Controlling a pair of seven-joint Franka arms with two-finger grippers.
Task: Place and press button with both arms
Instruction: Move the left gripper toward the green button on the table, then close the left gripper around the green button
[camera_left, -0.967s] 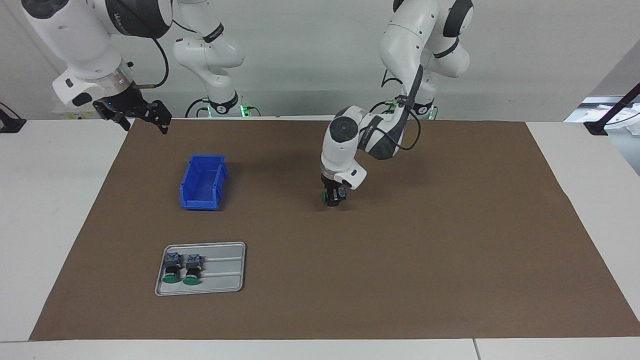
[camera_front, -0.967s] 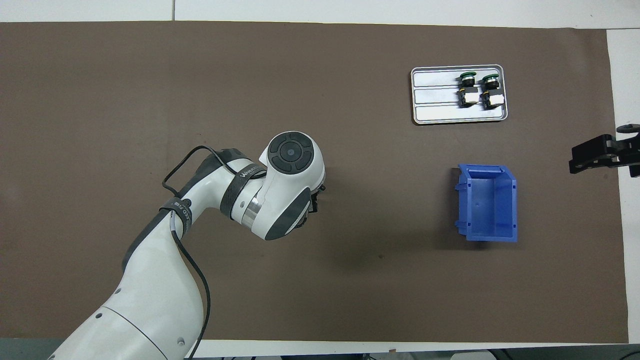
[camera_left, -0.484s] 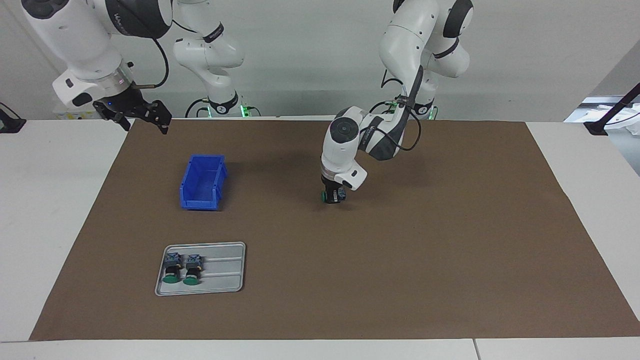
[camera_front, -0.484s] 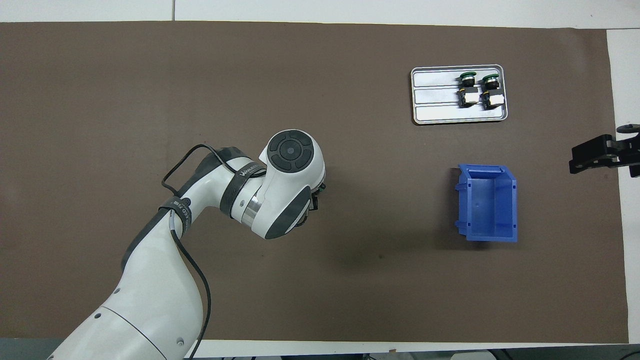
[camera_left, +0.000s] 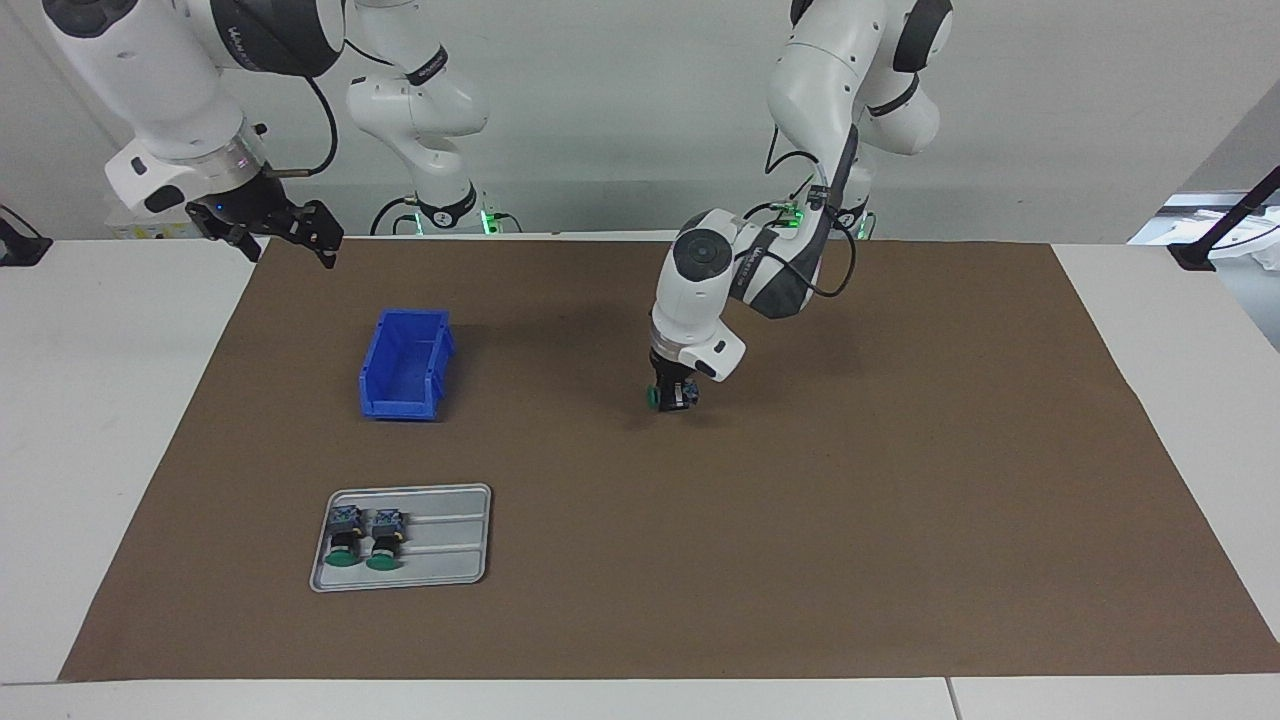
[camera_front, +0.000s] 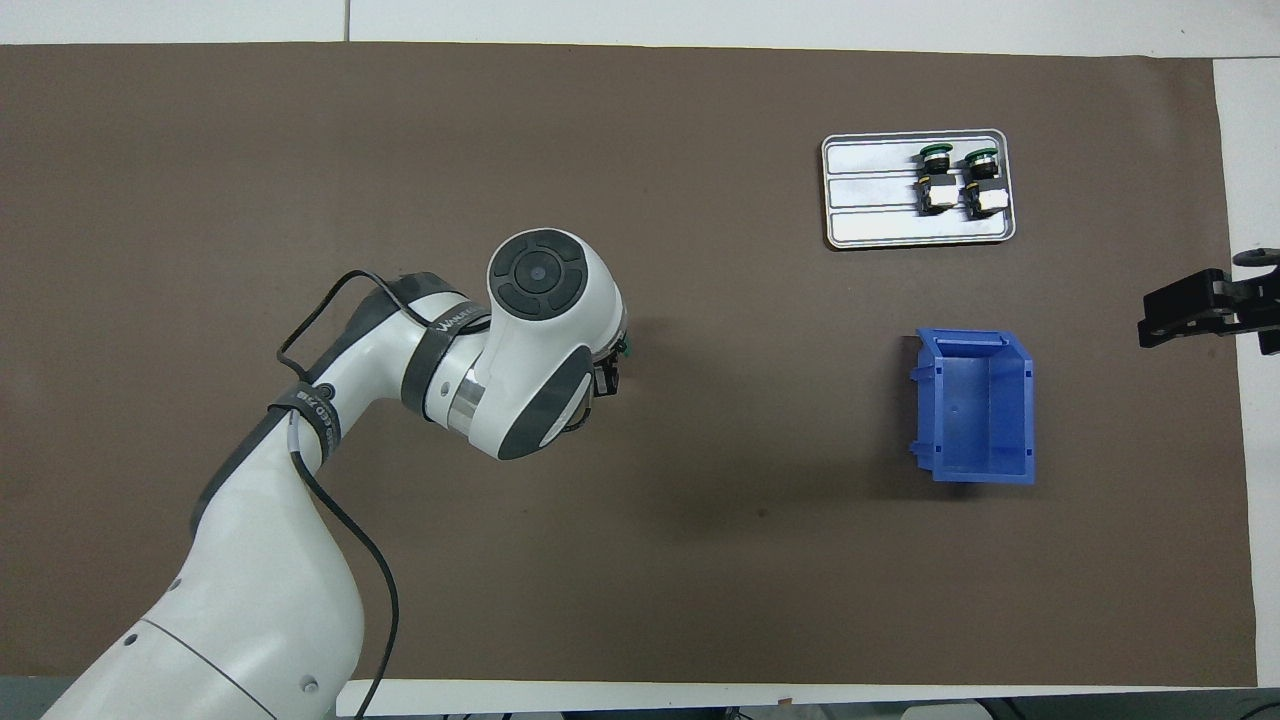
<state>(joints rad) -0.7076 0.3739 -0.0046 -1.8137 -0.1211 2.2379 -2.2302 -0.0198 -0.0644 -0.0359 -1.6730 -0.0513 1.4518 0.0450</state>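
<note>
The big brown mat looks like matt paper or card, and the table under it is smooth and white. The bin is shiny blue plastic, and the tray looks like dull grey metal with ridges pressed into it. The arms have smooth, glossy white shells with black bands, and the buttons on the tray have smooth green plastic caps.
</note>
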